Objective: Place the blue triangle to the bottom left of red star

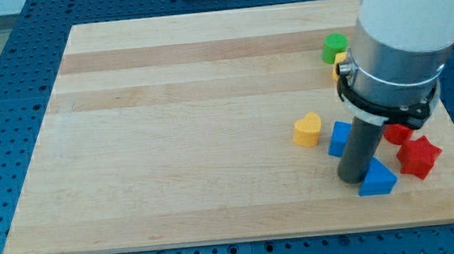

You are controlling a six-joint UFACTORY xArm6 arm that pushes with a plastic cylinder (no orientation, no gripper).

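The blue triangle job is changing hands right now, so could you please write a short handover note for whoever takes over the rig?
My tip: down on the board, touching or nearly touching the blue triangle's left side.
Blue triangle: near the board's bottom edge, just left of and slightly below the red star.
Nearby: blue block, yellow heart, another red block partly hidden by the arm.
Done: the triangle looks roughly in place.
Left: confirm placement, perhaps a small nudge further down.
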